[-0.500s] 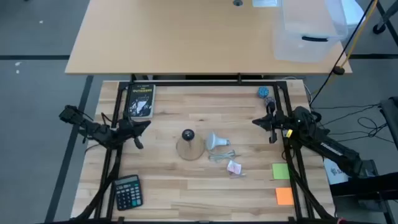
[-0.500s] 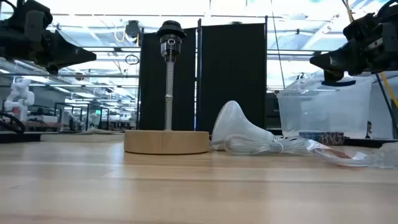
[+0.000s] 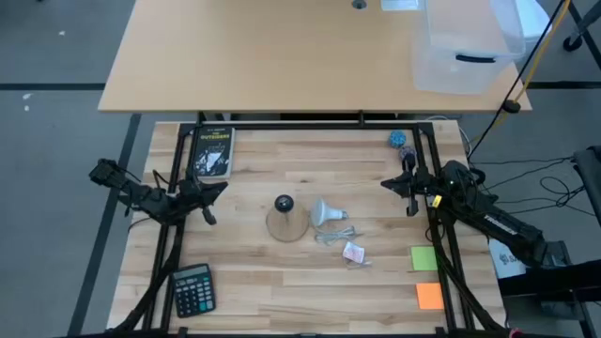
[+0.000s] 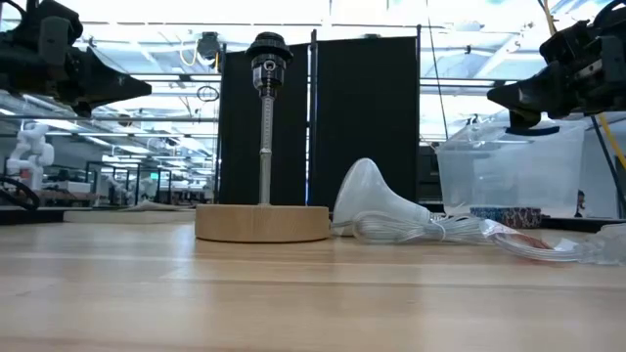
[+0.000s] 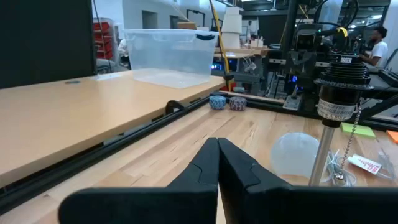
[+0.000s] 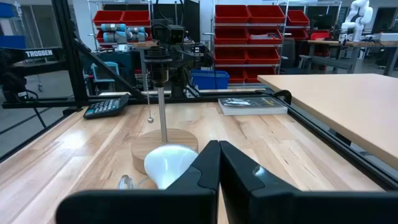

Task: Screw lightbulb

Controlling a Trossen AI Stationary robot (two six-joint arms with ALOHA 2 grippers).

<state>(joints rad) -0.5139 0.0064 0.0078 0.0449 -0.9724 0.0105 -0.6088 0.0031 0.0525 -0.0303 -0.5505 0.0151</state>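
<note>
A white lightbulb [image 3: 325,212], 1 green note [image 3: 423,258], 1 orange note [image 3: 428,296] and a black calculator [image 3: 192,289] are seen.

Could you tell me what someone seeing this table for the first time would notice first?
Most likely the wooden lamp stand with its black socket at the table's middle, and the white lightbulb lying on its side just beside it, next to a coiled clear cord. The left gripper and right gripper wait at opposite edges, fingers shut.
</note>
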